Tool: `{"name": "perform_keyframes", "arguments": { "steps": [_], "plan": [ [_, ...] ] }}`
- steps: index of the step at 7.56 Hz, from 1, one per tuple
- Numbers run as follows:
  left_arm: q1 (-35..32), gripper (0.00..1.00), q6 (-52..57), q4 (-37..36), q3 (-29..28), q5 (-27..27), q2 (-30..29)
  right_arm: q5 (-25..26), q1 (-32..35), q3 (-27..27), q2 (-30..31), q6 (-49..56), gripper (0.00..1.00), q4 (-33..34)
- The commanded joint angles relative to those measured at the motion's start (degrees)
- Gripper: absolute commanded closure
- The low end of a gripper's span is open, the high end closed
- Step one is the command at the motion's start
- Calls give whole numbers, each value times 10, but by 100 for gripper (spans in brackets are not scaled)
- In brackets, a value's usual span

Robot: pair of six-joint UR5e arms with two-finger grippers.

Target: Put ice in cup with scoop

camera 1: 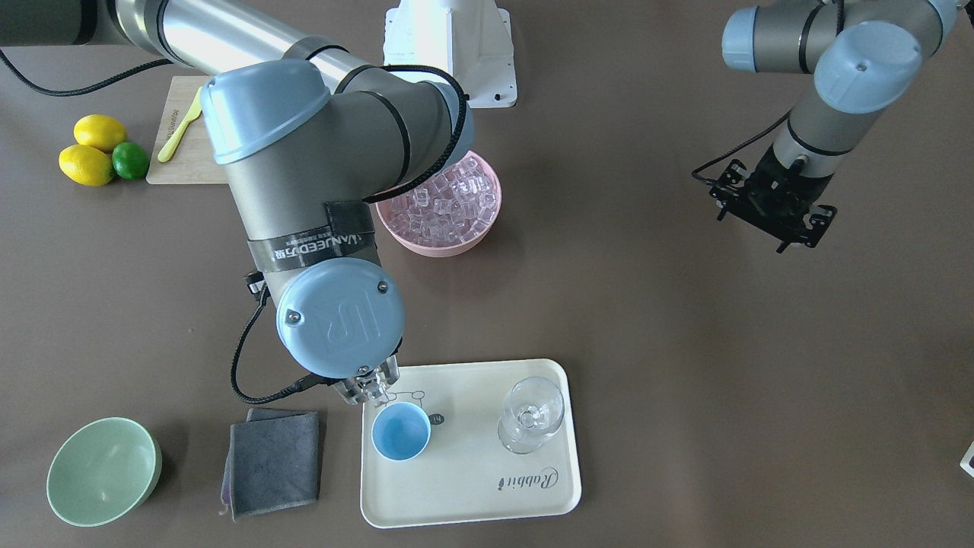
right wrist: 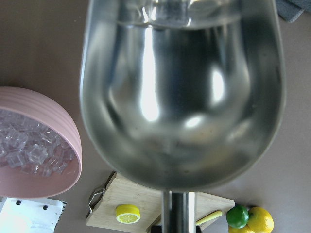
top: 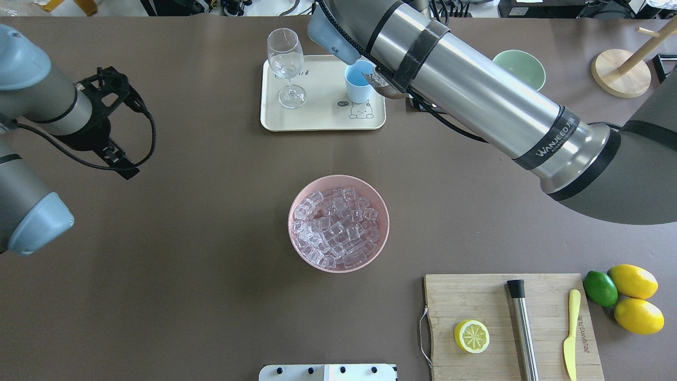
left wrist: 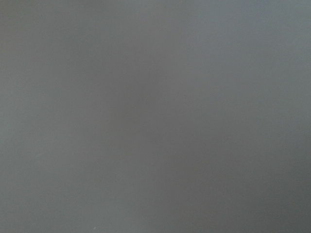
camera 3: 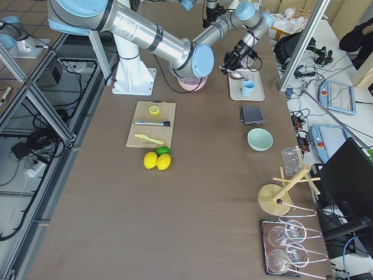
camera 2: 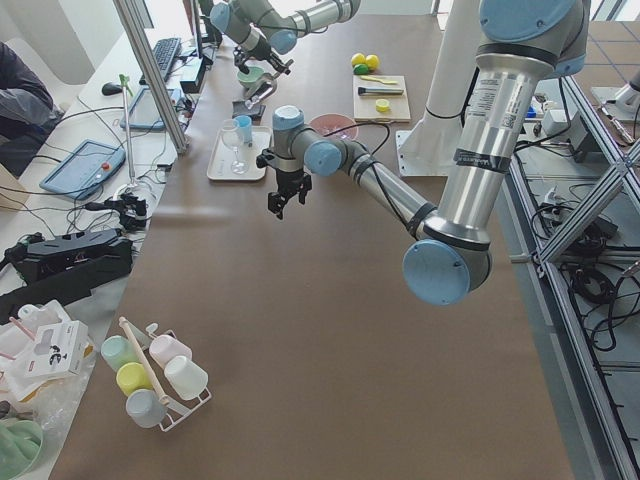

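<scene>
My right gripper (camera 1: 370,388) is shut on the handle of the steel scoop (right wrist: 180,97), at the rim of the light-blue cup (camera 1: 401,431). In the overhead view the scoop's tip (top: 380,80) is right beside the cup (top: 358,82), which looks blue and empty inside. In the right wrist view a few clear ice cubes (right wrist: 167,9) lie at the trough's far end. More ice (top: 338,225) fills the pink bowl (top: 301,254) at mid-table. My left gripper (top: 119,161) hangs open and empty over bare table at the far left.
The cup stands on a cream tray (top: 317,119) beside a clear wine glass (top: 285,63). A grey cloth (camera 1: 272,460) and a pale green bowl (camera 1: 103,472) lie by the tray. A cutting board (top: 492,301) holds a lemon half, a steel cylinder (top: 522,328) and a yellow knife.
</scene>
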State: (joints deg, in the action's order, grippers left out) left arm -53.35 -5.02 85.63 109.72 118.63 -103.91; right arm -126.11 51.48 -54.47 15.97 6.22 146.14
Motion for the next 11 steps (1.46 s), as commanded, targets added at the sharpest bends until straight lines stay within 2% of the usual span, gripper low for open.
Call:
{"name": "perform_keyframes", "arguments": {
  "steps": [1,2,4,5,7,8,9,10,11],
  "plan": [
    [-117,2,3,-3,1,75,107,18,1,73,-37,31,100,2],
    [-164,2,3,1,-2,84,142,22,3,100,-55,36,100,1],
    [-246,2,3,1,-9,85,200,23,4,96,-55,38,100,1],
    [-288,2,3,0,-27,92,211,23,8,82,-50,38,100,1],
    [-350,2,3,-4,-49,161,234,17,39,11,-11,37,100,9],
    [-378,2,3,-4,-60,172,238,14,55,-36,18,33,100,21],
    [-391,2,1,-5,-80,173,242,14,70,-117,68,28,100,42],
    [-394,2,-2,-5,-86,174,242,14,84,-213,128,15,100,62],
    [-394,2,-3,-5,-88,174,242,14,86,-333,213,-27,100,66]
  ]
}}
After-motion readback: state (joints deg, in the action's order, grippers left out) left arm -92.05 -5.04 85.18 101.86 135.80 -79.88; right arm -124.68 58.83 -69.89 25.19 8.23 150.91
